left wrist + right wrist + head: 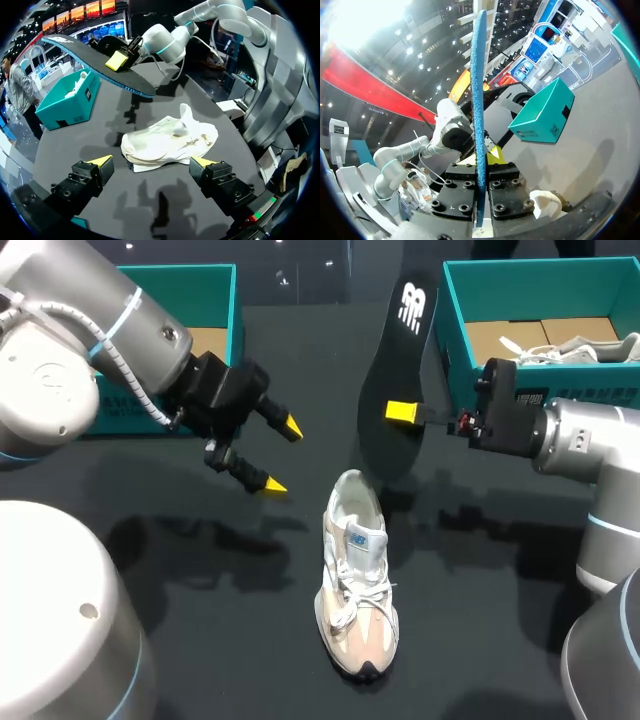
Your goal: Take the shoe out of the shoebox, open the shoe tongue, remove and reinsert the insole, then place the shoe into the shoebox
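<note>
Two shoeboxes [200, 295] [458, 330] behind — right hand [400, 412] grips insole [400, 340] near shoe [357, 580].

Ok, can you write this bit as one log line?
right gripper shut on insole | left gripper open | sneaker on table

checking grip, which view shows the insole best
Head view: the insole shows whole, flat-on, held by the right gripper. The left wrist view sees it at a slant; the right wrist view only its blue edge.
</note>
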{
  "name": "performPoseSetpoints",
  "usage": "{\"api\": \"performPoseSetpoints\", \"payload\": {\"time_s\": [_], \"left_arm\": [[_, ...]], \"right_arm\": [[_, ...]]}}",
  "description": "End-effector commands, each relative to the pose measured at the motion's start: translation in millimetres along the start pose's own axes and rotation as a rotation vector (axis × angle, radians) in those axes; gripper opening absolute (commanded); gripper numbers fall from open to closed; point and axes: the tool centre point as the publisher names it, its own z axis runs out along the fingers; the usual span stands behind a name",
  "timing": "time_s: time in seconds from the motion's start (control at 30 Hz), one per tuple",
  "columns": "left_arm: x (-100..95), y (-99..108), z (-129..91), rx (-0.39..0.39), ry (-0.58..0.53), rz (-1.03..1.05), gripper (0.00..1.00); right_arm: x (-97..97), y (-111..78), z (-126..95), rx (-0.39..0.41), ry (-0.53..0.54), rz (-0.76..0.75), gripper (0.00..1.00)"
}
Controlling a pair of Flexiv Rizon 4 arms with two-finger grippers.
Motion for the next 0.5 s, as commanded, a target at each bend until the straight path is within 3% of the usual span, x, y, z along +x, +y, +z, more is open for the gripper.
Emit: {"api": "performPoseSetpoints", "payload": {"time_s": [0.03,0.27,0.5], "left_arm": [[-8.9,10,21,0.021,0.023,-0.009,1.00],[-8.3,20,35,-0.001,0.019,-0.044,1.00],[-8.3,20,35,-0.001,0.019,-0.044,1.00]], "right_arm": [[-9.8,-9.3,5,0.001,0.025,-0.048,0.00],[-22.0,-24.1,9,0.003,0.064,-0.090,0.00],[-22.0,-24.1,9,0.003,0.064,-0.090,0.00]]}}
